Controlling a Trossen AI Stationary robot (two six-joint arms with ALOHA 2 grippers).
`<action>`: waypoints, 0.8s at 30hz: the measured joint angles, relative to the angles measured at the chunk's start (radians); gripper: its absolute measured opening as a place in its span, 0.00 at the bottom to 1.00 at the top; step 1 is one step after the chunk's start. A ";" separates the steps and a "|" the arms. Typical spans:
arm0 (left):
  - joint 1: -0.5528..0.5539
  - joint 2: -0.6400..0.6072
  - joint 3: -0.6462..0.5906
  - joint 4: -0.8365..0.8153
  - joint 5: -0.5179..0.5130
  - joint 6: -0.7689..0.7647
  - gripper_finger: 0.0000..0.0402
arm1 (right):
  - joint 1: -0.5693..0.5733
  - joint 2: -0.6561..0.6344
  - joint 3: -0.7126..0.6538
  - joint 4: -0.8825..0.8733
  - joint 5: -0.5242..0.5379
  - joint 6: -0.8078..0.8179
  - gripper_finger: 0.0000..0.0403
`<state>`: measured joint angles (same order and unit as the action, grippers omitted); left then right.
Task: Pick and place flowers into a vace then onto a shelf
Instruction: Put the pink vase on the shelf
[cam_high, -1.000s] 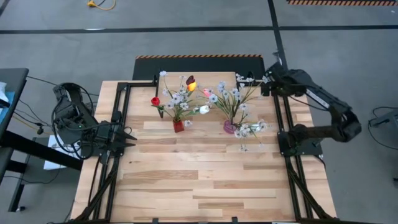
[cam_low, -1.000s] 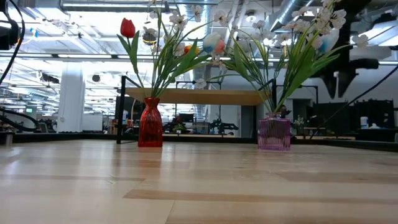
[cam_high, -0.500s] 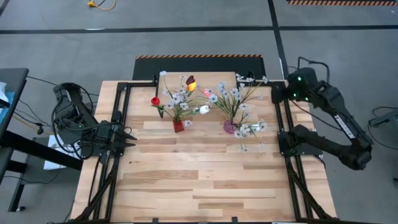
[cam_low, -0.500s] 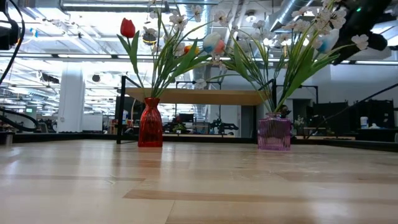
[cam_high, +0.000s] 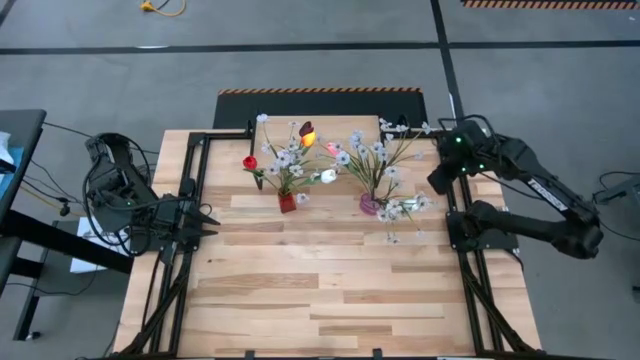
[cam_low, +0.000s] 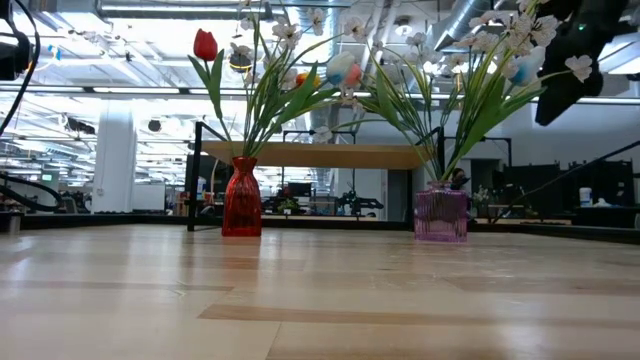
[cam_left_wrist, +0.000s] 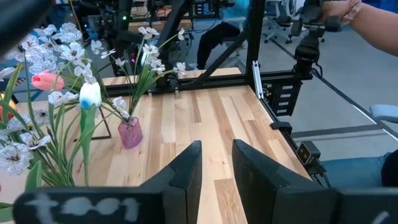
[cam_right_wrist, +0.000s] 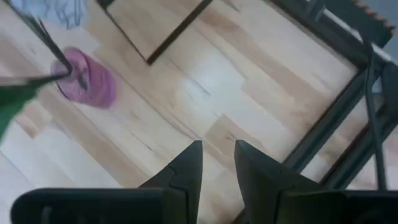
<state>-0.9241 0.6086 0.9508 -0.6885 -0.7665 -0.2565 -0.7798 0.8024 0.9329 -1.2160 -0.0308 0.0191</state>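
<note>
Two vases (cam_high: 287, 202) before shelf (cam_low: 310, 154), seemingly.

Even overhead light falls on the table (cam_high: 330, 280), bright and nearly shadowless. Seen level across the tabletop, ceiling lamps (cam_low: 150, 45) in the far room glare white, leaving the flowers (cam_low: 270, 80) partly backlit. The near boards lie soft and out of focus. The right wrist camera's view is smeared; the purple vase (cam_right_wrist: 87, 84) blurs.

A grey concrete floor (cam_high: 320, 65) crossed by dark lines surrounds the light slatted wooden tabletop (cam_high: 320, 280). Beyond it, an open workshop shows a white round column (cam_low: 115, 160), bright ceiling strip lights (cam_low: 120, 50) and silver ducts (cam_low: 455, 20).
</note>
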 joint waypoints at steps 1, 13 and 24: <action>0.000 0.000 0.000 -0.004 0.000 0.000 0.20 | 0.002 0.005 0.000 -0.002 0.001 -0.029 0.22; 0.000 0.000 0.000 -0.018 0.000 0.001 0.20 | 0.084 0.004 0.001 0.114 -0.077 -0.066 0.22; 0.000 0.000 0.000 -0.033 -0.008 0.014 0.20 | 0.144 0.049 0.002 0.121 -0.076 0.218 0.22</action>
<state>-0.9241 0.6090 0.9505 -0.7217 -0.7742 -0.2420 -0.6358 0.8518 0.9348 -1.0947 -0.1066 0.2367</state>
